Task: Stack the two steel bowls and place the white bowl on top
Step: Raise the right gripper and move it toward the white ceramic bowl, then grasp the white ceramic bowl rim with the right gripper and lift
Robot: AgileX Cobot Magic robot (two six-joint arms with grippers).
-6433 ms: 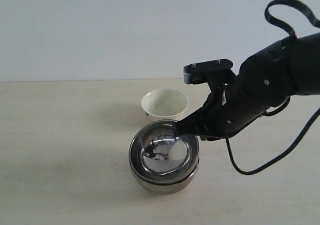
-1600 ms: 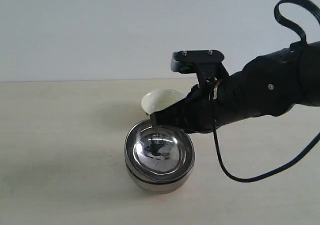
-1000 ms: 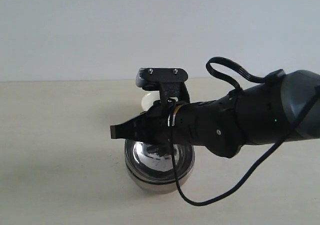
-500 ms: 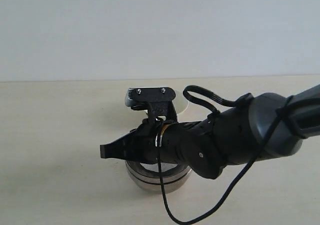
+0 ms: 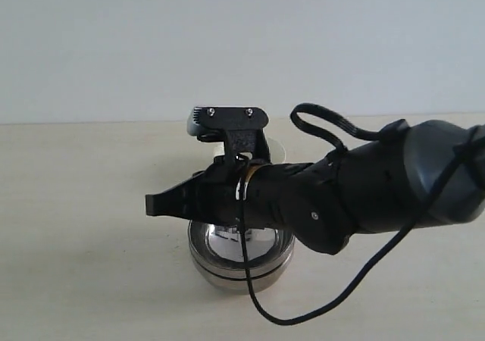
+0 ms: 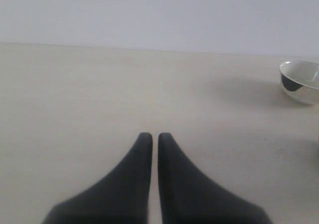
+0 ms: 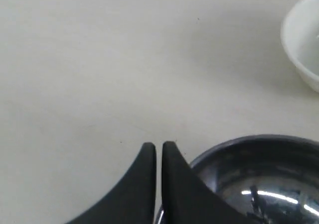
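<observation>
**Plain wall (image 5: pixel 227 38), pale worktop (image 5: pixel 76 242): steel pair nested, white bowl left**

Steel bowls (image 5: pixel 241 261) sit stacked mid-worktop, nearer the front edge. White bowl (image 7: pixel 304 40) stands apart behind them, probably next. Right claw (image 5: pixel 151 204) clenched, empty, hovers over the stack. Left claw (image 6: pixel 150 137) clenched, idle.

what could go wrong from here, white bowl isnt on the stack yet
1. The right gripper is shut and empty, and its arm stretches low across the stacked steel bowls. Turning toward the white bowl could clip the rim and shift the stack.
2. The white bowl sits close behind the stack. Approaching it with the jaws closed would likely push it rather than grasp it.
</observation>
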